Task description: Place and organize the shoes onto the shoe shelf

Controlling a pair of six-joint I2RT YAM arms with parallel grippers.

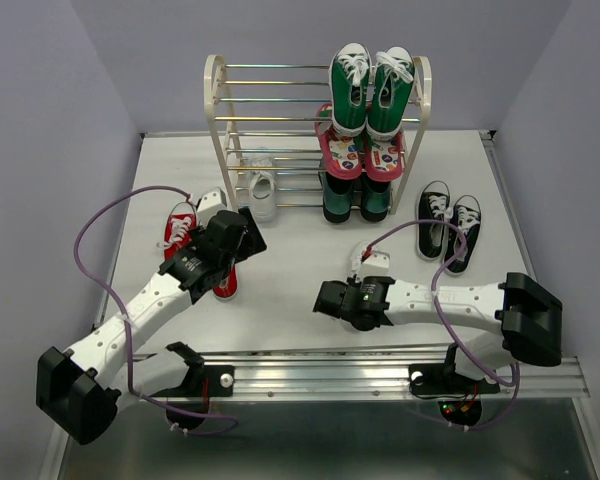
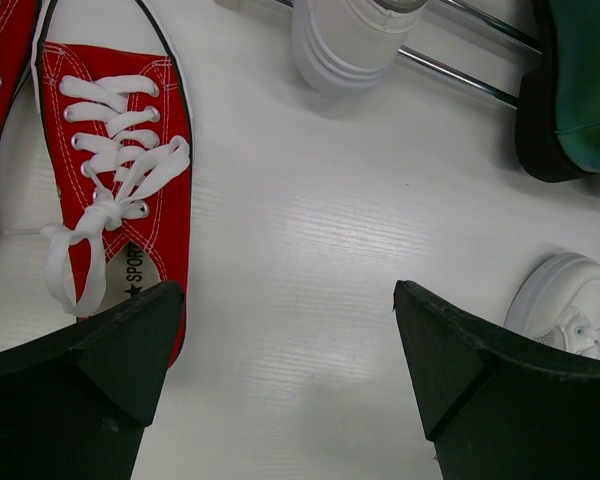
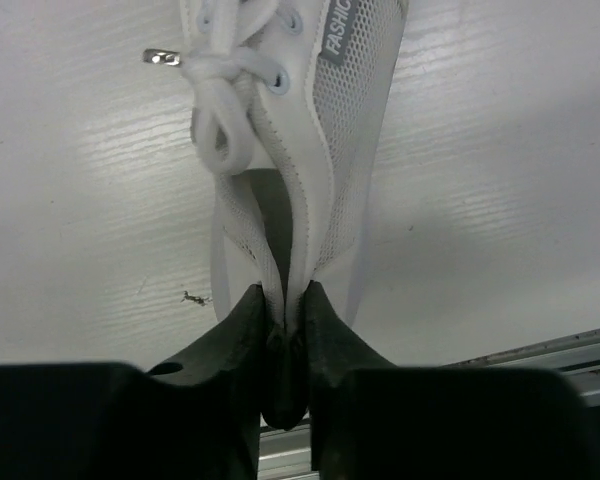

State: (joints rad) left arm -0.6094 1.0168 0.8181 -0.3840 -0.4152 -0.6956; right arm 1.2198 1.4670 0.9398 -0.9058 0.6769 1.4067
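One white sneaker [image 3: 310,130] lies mid-table [image 3: 500,200], its heel collar pinched by the right gripper [image 3: 286,300], while the left gripper [image 2: 288,290] hangs wide open, empty, beside a red sneaker [image 2: 120,180]; next, likely, a lift to the shoe shelf [image 1: 216,110], beside the other white sneaker [image 1: 262,193].

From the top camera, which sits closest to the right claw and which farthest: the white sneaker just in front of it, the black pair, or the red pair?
1. the white sneaker: pinched at its heel by the right gripper, so touching it.
2. the black sneakers: a little behind it and to the right.
3. the red sneakers: far over on the left side.
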